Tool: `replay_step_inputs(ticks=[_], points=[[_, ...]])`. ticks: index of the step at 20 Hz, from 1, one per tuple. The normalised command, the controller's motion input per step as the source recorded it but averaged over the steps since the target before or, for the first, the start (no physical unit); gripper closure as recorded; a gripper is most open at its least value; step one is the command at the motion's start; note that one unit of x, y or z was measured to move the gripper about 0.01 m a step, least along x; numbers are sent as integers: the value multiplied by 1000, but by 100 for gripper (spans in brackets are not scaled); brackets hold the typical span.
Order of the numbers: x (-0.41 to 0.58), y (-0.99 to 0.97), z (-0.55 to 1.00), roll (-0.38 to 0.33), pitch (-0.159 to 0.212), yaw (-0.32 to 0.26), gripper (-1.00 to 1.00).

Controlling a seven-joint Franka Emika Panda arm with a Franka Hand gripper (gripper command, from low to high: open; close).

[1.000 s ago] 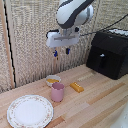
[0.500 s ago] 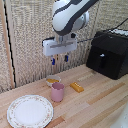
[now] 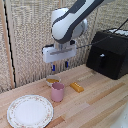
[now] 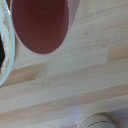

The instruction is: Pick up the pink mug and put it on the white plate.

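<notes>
Approach stage only. Gripper (image 3: pixel 59 64) above pink mug (image 3: pixel 58 92), fingers parted, holding nothing. Mug upright on surface (image 3: pixel 95 107), mid-area, beside white platter (image 3: pixel 29 111) near front edge. Grasp, lift, transfer, placing all remaining.

Upright pink mug (image 3: pixel 57 92) beside white platter (image 3: pixel 29 111)

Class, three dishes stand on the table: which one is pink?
The mug, a small cup directly beneath the gripper. The bowl behind it and the wide flat plate are white.
</notes>
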Motion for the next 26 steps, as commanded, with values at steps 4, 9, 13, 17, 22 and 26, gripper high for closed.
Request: replay_step_inputs(ticks=[4, 9, 13, 17, 22, 26], points=[[-239, 7, -332, -10, 0, 3, -100], [-250, -13, -359, -4, 0, 0, -100], [-232, -24, -396, 0, 0, 6, -100], [-71, -26, -386, 0, -14, 34, -100], [63, -213, -325, 0, -89, 69, -100], [77, -239, -314, 0, -94, 47, -100]])
